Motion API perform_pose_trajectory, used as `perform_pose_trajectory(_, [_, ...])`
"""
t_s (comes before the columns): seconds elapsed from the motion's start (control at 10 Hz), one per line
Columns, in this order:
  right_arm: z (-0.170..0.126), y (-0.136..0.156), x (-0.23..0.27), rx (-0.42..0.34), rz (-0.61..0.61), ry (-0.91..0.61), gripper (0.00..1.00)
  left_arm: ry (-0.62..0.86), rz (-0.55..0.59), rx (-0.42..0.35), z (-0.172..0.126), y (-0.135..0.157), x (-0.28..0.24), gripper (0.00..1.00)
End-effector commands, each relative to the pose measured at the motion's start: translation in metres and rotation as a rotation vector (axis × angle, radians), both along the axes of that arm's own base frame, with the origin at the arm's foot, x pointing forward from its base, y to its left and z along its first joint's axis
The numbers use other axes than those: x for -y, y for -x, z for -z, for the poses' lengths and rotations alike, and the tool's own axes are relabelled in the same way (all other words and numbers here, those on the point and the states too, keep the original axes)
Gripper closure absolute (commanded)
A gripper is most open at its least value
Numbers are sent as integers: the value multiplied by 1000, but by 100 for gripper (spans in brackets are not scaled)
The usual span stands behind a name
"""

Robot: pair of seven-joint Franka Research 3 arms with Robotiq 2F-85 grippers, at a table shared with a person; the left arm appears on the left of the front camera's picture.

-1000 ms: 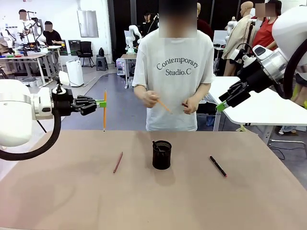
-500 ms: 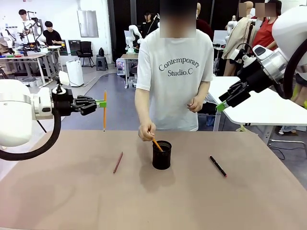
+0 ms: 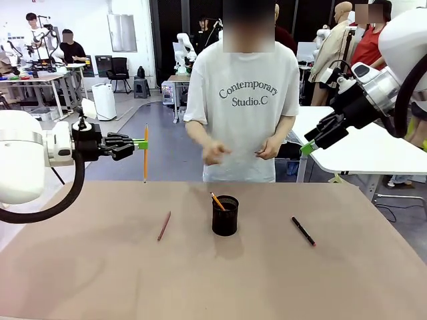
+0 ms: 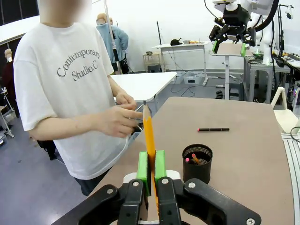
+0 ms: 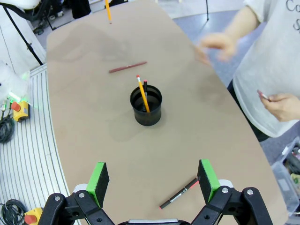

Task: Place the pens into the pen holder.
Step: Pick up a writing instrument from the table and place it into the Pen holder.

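While the L gripper (image 3: 141, 143) pinches a yellow-orange pencil (image 3: 145, 157) upright over the far-left edge of the table (image 3: 93, 280), the R gripper (image 5: 153, 180) hangs high at right w/ jaws spread wide, holding nothing. Pen holder (image 3: 225, 215) sits mid-table w/ an orange pencil (image 3: 217, 201) inside. Reddish-brown pen (image 3: 164, 226) lies to its left, black pen (image 3: 303, 231) to its right.

Brown table (image 3: 100, 280); on it pen holder (image 3: 225, 217); reddish-brown pen (image 3: 164, 226); black pen (image 3: 303, 231).
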State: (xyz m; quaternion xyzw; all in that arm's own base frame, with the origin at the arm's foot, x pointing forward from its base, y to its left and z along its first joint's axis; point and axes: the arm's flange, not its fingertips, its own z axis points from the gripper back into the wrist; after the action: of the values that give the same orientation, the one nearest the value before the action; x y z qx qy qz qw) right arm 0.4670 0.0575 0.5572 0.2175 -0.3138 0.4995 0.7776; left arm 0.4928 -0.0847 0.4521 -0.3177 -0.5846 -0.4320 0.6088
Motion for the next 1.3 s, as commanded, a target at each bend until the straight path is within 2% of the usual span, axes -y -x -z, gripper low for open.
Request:
perform_pose_trajectory(0.0, [-1,0,0,-2,-2,-6,0,0,-3,0,0,0,-2,100])
perform_pose_trajectory(1.2, [-1,0,0,-2,-2,-6,0,0,-3,0,0,0,-2,100])
